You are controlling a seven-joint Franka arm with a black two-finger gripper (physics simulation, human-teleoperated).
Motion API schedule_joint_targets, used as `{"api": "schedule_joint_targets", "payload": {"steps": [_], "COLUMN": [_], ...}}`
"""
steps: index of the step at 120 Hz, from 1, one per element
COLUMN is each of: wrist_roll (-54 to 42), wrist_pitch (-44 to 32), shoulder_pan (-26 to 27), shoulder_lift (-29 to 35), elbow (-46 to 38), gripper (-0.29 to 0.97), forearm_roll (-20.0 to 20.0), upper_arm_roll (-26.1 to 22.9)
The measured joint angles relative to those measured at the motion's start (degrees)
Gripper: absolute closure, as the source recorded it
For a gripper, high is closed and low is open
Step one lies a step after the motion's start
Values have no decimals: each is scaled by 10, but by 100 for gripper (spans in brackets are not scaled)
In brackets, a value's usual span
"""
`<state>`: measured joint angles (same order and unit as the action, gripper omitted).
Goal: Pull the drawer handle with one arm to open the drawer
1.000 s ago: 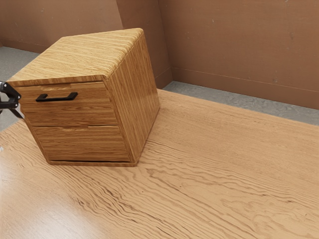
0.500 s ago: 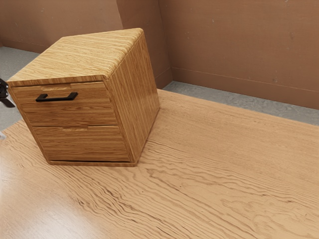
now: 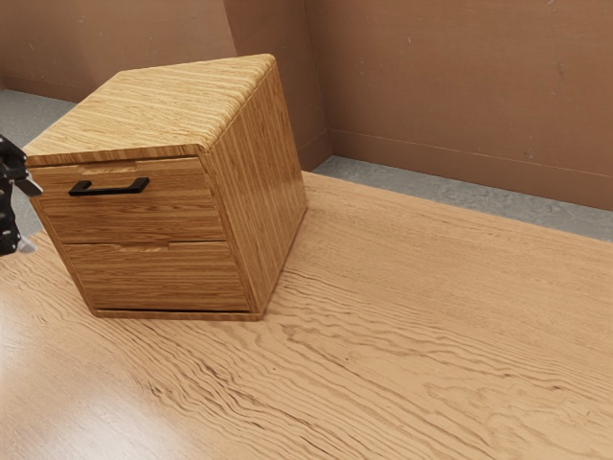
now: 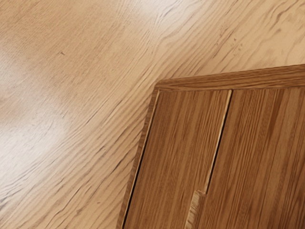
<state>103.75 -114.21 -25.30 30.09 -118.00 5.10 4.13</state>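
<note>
Gripper at the exterior view's left edge (open or closed, cannot tell), apart from handle; a misaligned approach could miss it

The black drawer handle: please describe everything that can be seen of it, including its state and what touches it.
The handle is a slim black bar, matte and metal-looking, with a short post at each end fixing it to the upper drawer of the wooden cabinet. It lies level, high on that drawer's front and toward the exterior view's left. The drawer looks shut. Nothing touches the handle apart from the drawer front. The gripper is at the exterior view's left edge, apart from it.
</note>
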Motion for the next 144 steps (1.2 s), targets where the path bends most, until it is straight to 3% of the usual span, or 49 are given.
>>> {"api": "schedule_joint_targets", "payload": {"steps": [144], "wrist_roll": [42], "wrist_pitch": [-70], "shoulder_pan": [9], "shoulder_lift": [-64], "elbow": [25], "gripper": [0], "forearm_roll": [-1], "upper_arm_roll": [-30]}}
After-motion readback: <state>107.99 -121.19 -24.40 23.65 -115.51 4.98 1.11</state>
